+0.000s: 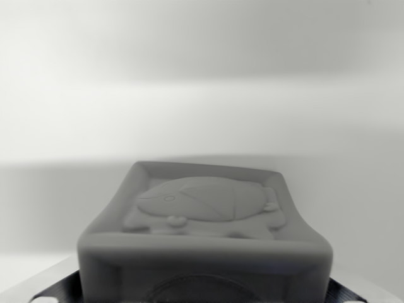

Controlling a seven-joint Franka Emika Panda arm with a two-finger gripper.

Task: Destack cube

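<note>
Wrist view shows one grey cube [205, 233] with a raised animal figure on its facing side, low and centred close under the camera — no second cube visible — and the jaws partly seen at the lower corners, closed on the cube.

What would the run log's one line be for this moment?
view: wrist | object: grey cube with embossed cartoon relief, close to camera | hand: dark edges at lower corners, closed on the cube | stack beneath: hidden | background: blank pale surface

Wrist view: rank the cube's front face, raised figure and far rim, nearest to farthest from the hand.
1. Front face, bottom centre, between the dark fingers.
2. Raised figure, middle of the top.
3. Far rim, the top's back edge.
</note>
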